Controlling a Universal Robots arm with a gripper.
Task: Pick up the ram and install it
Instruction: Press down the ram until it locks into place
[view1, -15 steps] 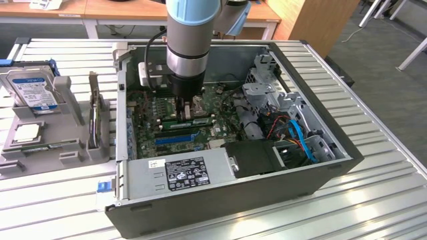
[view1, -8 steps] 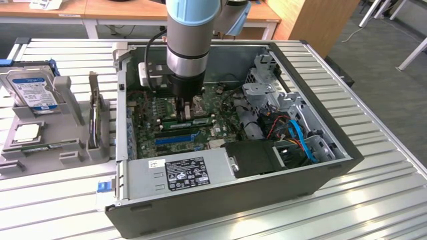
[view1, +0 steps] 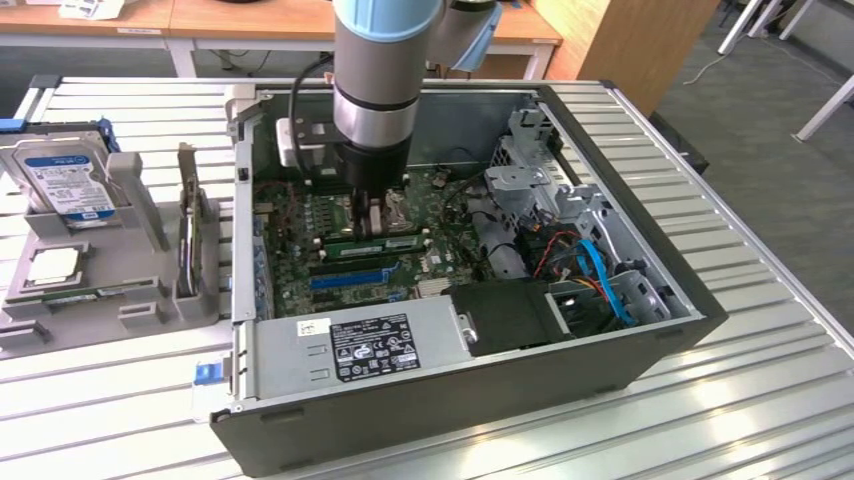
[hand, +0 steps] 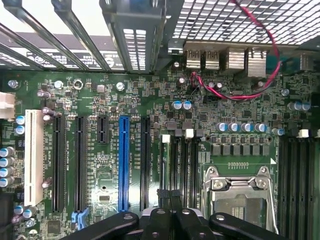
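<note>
The ram (view1: 376, 243), a long green stick with a pale label, stands on edge in a black memory slot on the motherboard (view1: 441, 265) inside the open computer case. My gripper (view1: 390, 225) hangs straight down over the ram's middle, fingers shut, tips just above its top edge. Whether they touch it I cannot tell. In the wrist view the shut gripper (hand: 170, 196) lines up with the nearest of the black memory slots (hand: 185, 165), beside the empty silver processor socket (hand: 241, 197).
The blue expansion slot (view1: 354, 279) lies just in front of the ram. The power supply (view1: 360, 345) is at the case's front, with the drive cage (view1: 534, 190) and blue cables (view1: 603, 275) to the exterior view's right. A grey holder with a hard drive (view1: 67, 180) and a processor chip (view1: 54, 265) is on the left.
</note>
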